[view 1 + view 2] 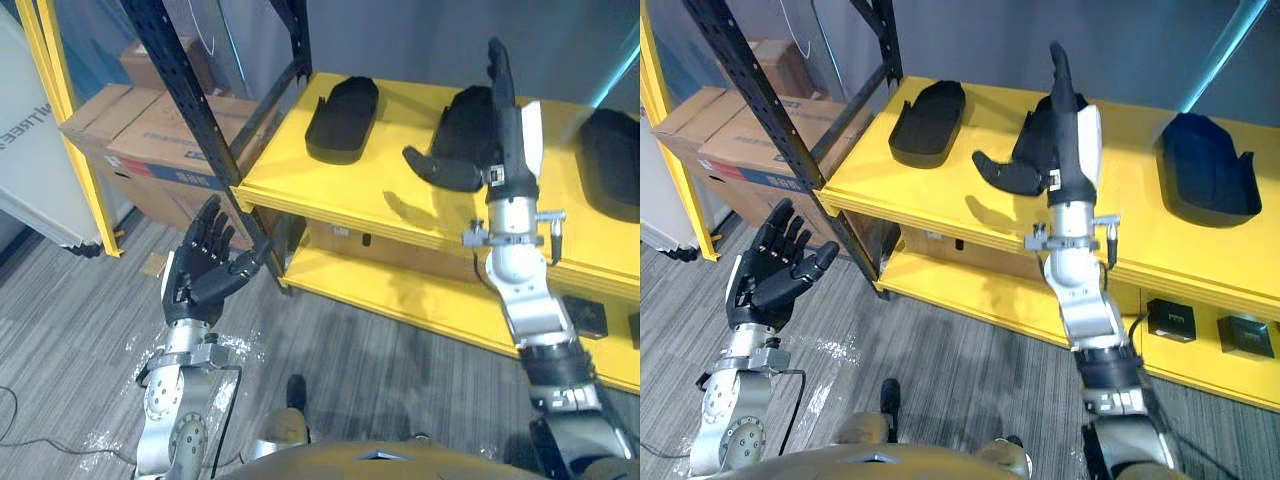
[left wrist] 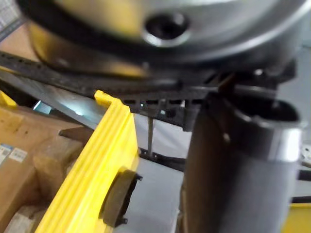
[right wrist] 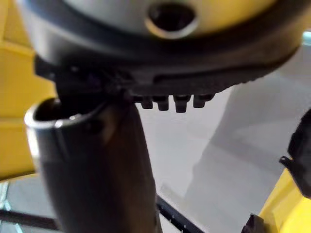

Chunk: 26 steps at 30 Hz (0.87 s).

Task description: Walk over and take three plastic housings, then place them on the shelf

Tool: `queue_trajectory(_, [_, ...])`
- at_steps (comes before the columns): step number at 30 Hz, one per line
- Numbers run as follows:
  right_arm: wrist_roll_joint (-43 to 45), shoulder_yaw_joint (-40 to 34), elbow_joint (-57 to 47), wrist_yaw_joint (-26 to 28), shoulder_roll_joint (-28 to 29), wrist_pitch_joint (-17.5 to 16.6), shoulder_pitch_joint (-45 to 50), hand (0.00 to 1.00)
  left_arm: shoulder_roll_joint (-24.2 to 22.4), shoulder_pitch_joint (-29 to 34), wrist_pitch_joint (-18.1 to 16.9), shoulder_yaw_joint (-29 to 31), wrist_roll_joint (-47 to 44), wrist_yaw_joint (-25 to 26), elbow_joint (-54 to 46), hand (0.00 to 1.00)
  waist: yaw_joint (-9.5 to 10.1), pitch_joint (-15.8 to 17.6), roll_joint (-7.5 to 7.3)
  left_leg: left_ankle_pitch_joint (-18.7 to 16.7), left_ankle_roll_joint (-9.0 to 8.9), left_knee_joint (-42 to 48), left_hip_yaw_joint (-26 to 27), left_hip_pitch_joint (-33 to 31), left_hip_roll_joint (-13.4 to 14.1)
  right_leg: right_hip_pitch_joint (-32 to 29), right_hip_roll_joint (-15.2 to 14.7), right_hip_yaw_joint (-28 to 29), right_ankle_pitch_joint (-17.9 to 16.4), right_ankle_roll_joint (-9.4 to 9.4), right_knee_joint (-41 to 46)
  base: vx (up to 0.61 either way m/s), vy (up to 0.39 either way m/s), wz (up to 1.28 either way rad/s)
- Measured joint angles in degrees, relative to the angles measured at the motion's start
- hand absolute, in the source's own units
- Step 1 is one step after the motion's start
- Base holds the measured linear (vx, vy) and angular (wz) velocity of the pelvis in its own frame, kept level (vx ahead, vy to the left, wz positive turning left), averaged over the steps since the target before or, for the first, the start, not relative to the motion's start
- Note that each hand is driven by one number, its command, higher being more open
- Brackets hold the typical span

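Observation:
Three black plastic housings lie in a row on the yellow shelf top [image 1: 330,195]: a left one [image 1: 342,118], a middle one [image 1: 455,125] and a right one [image 1: 612,160]. My right hand [image 1: 508,130] is raised in front of the middle housing, open, with fingers straight up and the thumb stretched out to the left. Whether it touches that housing cannot be told. My left hand [image 1: 200,265] hangs open with spread fingers over the floor, left of the shelf's corner and holding nothing.
A black perforated rack post [image 1: 190,100] slants down to the shelf's left corner. Cardboard boxes [image 1: 140,140] and a yellow frame post [image 1: 65,110] stand at the left. The lower yellow shelf [image 1: 400,290] carries small black boxes [image 1: 1170,320]. Grey carpet [image 1: 80,310] lies below.

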Motion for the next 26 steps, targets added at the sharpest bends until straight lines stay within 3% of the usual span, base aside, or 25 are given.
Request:
queue_trajectory(3, [1.02, -5.41, 1.92, -4.52, 4.2, -0.37, 4.52, 1.0, -2.04, 0.42, -1.17, 3.79, 4.53, 4.77, 1.7, 1.0, -0.15, -0.15, -0.07, -0.01, -0.01, -0.03, 0.46, 0.33, 0.05, 0.1, 0.0, 0.44, 0.19, -0.02, -0.12, -0.03, 0.001, -0.08])
queue_trajectory(5, [4.72, -12.54, 8.3, -8.24, 6.39, -0.44, 7.12, 1.0, -3.96, 0.55, -2.3, 9.32, 9.02, 10.11, 5.56, 1.0, -0.37, -0.61, -0.06, -0.44, -0.09, -0.15, 1.16, 0.62, 0.12, 0.04, 0.0, 0.98, 0.18, -0.11, -0.39, -0.07, 0.01, -0.14])
queue_trajectory(8, [9.73, -19.84, 16.98, -10.08, 8.22, -0.69, 11.42, 1.0, -5.61, 2.38, -4.46, 15.25, 10.32, 13.31, 11.46, 1.0, -0.7, -2.05, -0.19, -0.5, -0.11, -0.32, 1.93, 0.49, 0.27, -0.31, 0.1, 1.44, 0.18, -0.46, -1.27, -0.03, 0.003, -0.12])
queue_trajectory(9, [9.27, -22.16, 20.66, -10.53, 8.37, -4.05, 13.6, 1.0, -6.43, 3.18, -5.49, 17.28, 10.14, 13.35, 14.71, 1.0, -0.95, -2.32, 0.02, -0.53, -0.1, -0.33, 2.12, 0.54, 0.29, -0.35, 0.12, 1.64, 0.21, -0.47, -1.32, 0.01, -0.008, -0.1])
queue_trajectory(10, [9.81, -22.47, 21.82, -10.56, 7.65, -6.79, 14.68, 1.0, -6.39, 4.43, -6.64, 18.13, 8.0, 11.37, 19.12, 1.0, -1.42, -2.6, -0.03, -0.58, -0.07, -0.32, 2.27, 0.75, 0.34, -0.19, 0.18, 1.77, 0.29, -0.42, -1.33, 0.02, -0.012, -0.07])
queue_trajectory(13, [11.42, -23.33, 29.08, -11.72, 7.87, -7.51, 15.02, 1.0, -5.76, 4.23, -6.65, 17.57, 2.84, 5.8, 25.33, 1.0, -1.53, -3.78, -0.74, -0.62, -0.11, -0.34, 2.27, 0.94, 0.47, 0.02, 0.31, 1.76, 0.24, -0.48, -1.38, 0.0, 0.0, 0.0])
queue_trajectory(15, [12.17, -22.81, 36.81, -12.65, 9.18, -7.37, 15.48, 1.0, -5.12, 3.68, -6.64, 13.9, 1.38, 0.96, 31.48, 1.0, -1.56, -3.99, -1.36, -0.69, -0.09, -0.35, 2.38, 0.96, 0.49, 0.04, 0.31, 1.83, 0.22, -0.53, -1.59, 0.0, 0.0, 0.0])
queue_trajectory(20, [13.88, -20.39, 43.99, -14.63, 14.22, -7.01, 16.52, 1.0, -3.44, 1.82, -6.44, 7.85, 1.61, -3.08, 39.63, 1.0, -1.75, -4.0, -1.77, -1.95, -0.3, -0.39, 4.1, 2.04, 0.55, 0.02, 0.31, 3.64, 0.16, -0.43, -1.98, -0.01, 0.008, -0.16])
queue_trajectory(26, [14.36, -20.86, 50.97, -13.55, 14.74, -6.98, 17.78, 1.0, -0.37, -0.62, -5.48, 7.59, -0.83, -6.74, 45.84, 1.0, -2.09, -3.96, -1.9, -2.98, -0.68, -0.41, 5.58, 3.15, 0.51, 0.59, 0.31, 4.92, 0.23, -0.56, -3.14, 0.04, 0.002, -0.13])
